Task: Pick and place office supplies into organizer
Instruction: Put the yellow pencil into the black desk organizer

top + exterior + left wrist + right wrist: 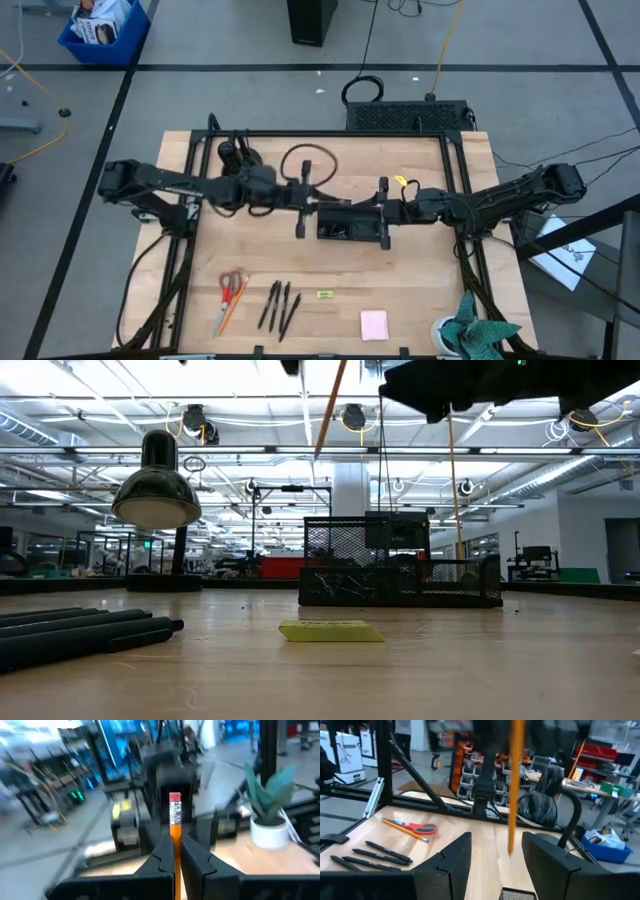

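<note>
Currently the left gripper is clamped on an orange pencil, eraser end up, held above the black mesh organizer. Right gripper hangs open over the organizer's right end, fingers spread, holding nothing; the pencil tip shows between them. Both arms reach in level from the sides and meet mid-table. At the near edge: red-handled scissors with a second pencil, four black pens, yellow-green tag, pink notepad.
</note>
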